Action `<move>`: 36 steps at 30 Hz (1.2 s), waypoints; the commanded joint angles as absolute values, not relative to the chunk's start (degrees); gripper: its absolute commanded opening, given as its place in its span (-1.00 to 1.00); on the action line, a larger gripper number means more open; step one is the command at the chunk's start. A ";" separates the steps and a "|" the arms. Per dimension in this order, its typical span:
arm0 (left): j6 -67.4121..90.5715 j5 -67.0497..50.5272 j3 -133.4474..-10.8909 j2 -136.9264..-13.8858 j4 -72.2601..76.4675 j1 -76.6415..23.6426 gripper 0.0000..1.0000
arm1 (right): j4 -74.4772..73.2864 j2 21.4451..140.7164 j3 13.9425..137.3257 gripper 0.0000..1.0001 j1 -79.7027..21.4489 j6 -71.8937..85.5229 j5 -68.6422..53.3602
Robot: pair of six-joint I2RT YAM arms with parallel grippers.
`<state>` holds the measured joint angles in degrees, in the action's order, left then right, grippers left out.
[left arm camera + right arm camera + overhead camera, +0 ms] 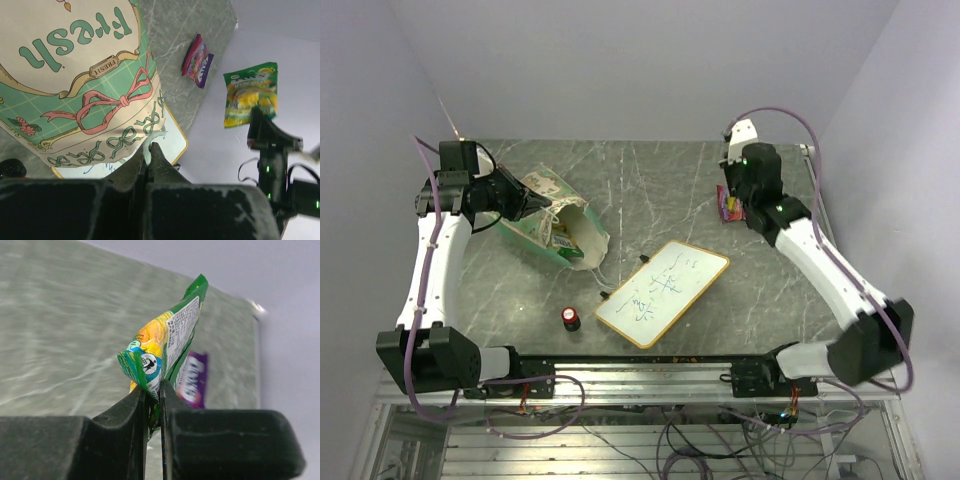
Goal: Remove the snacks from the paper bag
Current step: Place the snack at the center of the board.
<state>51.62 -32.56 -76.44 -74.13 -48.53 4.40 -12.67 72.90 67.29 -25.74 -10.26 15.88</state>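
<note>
Snacks sit in three spots: some green-and-white packets show inside the mouth of the paper bag, just past your left claw; one green-and-yellow packet is held up off the tabletop in your right claw; a purple-and-pink packet lies flat on the tabletop, just beyond and below that right claw.

Your left claw is pinched shut on the pale handle of the bag, with a thin cord between its fingers; the bag lies on its side, its printed face turned towards that claw and its mouth opening away from it towards the whiteboard.

Your right claw is clamped narrow on one corner of the green-and-yellow packet, which stands up above the fingertips; that packet is well apart from your left claw.

A small red-capped black cylinder stands near the whiteboard, well apart from both claws.
</note>
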 commanded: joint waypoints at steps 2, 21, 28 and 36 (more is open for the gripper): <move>51.01 -31.62 -79.04 -75.36 -47.77 4.80 -0.86 | -18.36 86.45 77.32 -1.00 -17.15 -5.40 33.71; 48.28 -34.57 -79.20 -79.06 -48.71 4.76 -0.86 | -30.93 124.73 99.83 -1.00 -16.64 -4.72 42.11; 46.51 -34.62 -81.56 -80.59 -50.77 4.75 -0.86 | -31.18 128.68 100.82 -0.69 -18.46 1.39 35.37; 44.68 -34.35 -80.50 -79.61 -51.29 4.77 -0.86 | -24.83 110.74 91.81 0.62 -18.29 1.87 27.77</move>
<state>46.41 -33.69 -79.57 -80.64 -50.85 4.40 -29.61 123.66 96.44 -18.70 0.36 33.98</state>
